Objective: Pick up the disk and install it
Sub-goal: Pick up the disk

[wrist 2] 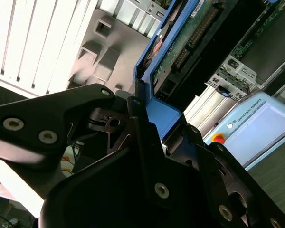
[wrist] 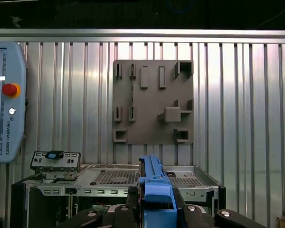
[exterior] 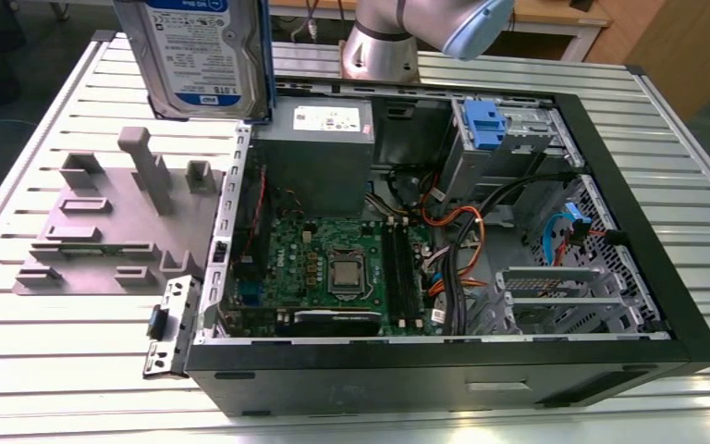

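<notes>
The disk (exterior: 201, 55), a silver hard drive with a white-and-blue label and a blue carrier frame, hangs upright in the air over the table's far side, above the grey fixture plate (exterior: 108, 222) and just to the exterior view's left of the open computer case (exterior: 454, 365). In the second wrist view my gripper (wrist 2: 159, 121) is shut on the disk's blue frame (wrist 2: 168, 118), and the drive's green circuit-board side (wrist 2: 190, 38) faces the camera. The first wrist view shows the blue edge (wrist: 152, 175) clamped between the black fingers (wrist: 128, 211).
Inside the case are a motherboard (exterior: 330, 264), a grey power supply (exterior: 318, 139), cables and a drive bay with a blue latch (exterior: 484, 125). The arm's base (exterior: 386, 46) stands behind the case. A teach pendant (wrist: 4, 104) lies beside the slatted table.
</notes>
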Available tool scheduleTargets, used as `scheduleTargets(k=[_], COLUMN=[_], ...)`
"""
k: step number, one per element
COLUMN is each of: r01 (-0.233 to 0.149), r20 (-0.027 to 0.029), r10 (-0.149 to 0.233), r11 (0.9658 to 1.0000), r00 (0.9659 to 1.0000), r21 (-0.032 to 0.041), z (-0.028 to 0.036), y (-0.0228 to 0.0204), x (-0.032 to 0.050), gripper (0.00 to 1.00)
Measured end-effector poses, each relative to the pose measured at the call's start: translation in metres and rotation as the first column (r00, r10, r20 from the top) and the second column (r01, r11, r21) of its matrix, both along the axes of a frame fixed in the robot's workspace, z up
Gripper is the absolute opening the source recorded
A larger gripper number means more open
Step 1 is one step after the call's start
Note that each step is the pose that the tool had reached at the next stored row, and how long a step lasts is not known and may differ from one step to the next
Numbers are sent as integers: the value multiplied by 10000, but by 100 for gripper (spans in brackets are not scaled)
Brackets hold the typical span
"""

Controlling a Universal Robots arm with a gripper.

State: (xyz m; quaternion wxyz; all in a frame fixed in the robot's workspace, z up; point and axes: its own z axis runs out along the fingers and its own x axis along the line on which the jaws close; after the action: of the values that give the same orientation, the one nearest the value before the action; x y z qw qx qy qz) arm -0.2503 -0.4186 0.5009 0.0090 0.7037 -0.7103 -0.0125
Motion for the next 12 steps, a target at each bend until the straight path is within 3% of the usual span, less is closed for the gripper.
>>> scheduleTargets(k=[12], r01=[0], r20=[0], r10=[0], r11=[10000], r00=[10000], r21=[0], z=[0], y=[0], x=[66], gripper=[37])
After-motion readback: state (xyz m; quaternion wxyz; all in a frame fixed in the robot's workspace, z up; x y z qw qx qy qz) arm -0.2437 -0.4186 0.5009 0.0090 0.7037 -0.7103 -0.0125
